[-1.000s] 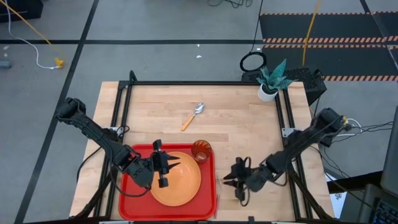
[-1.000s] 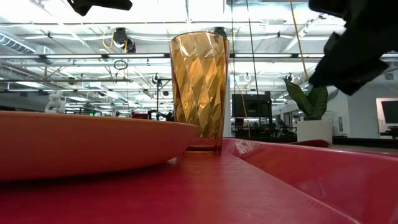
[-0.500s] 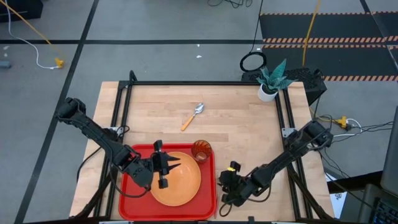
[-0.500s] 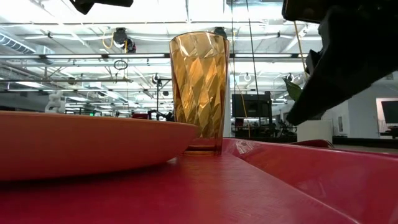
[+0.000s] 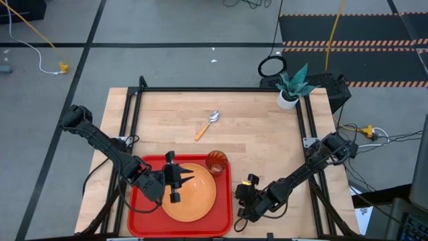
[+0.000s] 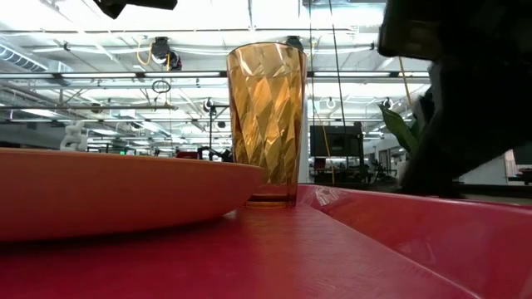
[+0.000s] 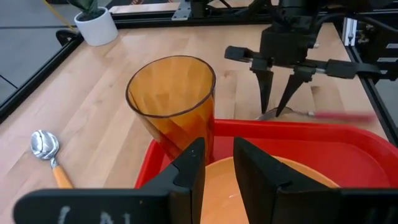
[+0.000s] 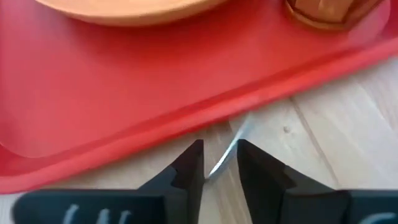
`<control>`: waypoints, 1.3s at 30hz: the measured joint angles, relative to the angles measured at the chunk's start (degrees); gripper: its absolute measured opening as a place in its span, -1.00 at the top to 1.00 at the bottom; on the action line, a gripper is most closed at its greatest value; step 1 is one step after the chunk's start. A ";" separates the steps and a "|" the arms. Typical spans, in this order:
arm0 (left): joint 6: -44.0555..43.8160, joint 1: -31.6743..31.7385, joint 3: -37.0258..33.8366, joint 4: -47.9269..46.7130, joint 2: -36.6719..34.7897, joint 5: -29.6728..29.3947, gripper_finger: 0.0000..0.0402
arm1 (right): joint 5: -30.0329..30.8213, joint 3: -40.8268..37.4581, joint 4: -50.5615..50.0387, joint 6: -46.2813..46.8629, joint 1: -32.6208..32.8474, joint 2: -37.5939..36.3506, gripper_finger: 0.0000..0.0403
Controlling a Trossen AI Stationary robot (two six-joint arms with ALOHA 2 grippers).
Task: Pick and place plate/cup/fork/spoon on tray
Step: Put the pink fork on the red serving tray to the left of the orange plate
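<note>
1. Stretching across the middle of the overhead view is a pale wooden worktop (image 5: 254, 144) with a black metal frame around it, on a grey floor marked with dark tape lines.
2. At the near left, the left gripper (image 5: 179, 177) hovers over the orange plate (image 5: 194, 197). Its jaws are slightly parted and grasp nothing.
3. The plate lies on the red tray (image 5: 137, 207), which sits at the worktop's near edge.
4. The amber cup (image 5: 217, 162) stands upright in the tray's far right corner, just beside the plate.
5. The spoon (image 5: 206, 125) lies on bare wood beyond the tray, well apart from it.
6. Just right of the tray, the right gripper (image 5: 243, 207) is low at the worktop. Its jaws are a little apart, straddling the silver end of the fork (image 8: 227, 152), which lies on the wood close beside the tray's rim.
7. A small white pot with a green plant (image 5: 291, 86) stands at the far right corner.
8. Seen from worktop level, the room behind shows ceiling lights and pipework.
</note>
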 joint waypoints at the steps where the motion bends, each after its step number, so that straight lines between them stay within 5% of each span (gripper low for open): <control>1: 0.00 0.00 0.00 0.02 0.00 0.00 0.56 | -0.37 -0.08 -1.05 0.22 0.00 0.04 0.66; 7: 0.00 0.00 0.00 0.07 0.00 0.00 0.56 | -1.94 -0.26 -4.99 0.31 -0.11 0.05 0.95; 17: -0.04 0.00 0.00 0.16 0.00 0.00 0.56 | -2.87 -0.39 -7.46 -3.65 -0.55 -2.49 0.99; 27: 3.89 0.00 0.00 6.70 0.00 0.08 0.56 | 13.00 -0.31 -6.66 -15.26 0.25 -18.21 1.00; 32: 10.96 -0.22 0.00 15.51 0.00 1.97 0.56 | 19.86 -1.62 5.87 -29.94 -0.02 -24.23 1.00; 39: 21.92 0.08 -0.07 29.78 3.80 5.75 0.56 | 20.15 -9.42 43.03 -56.15 -2.35 -26.18 1.00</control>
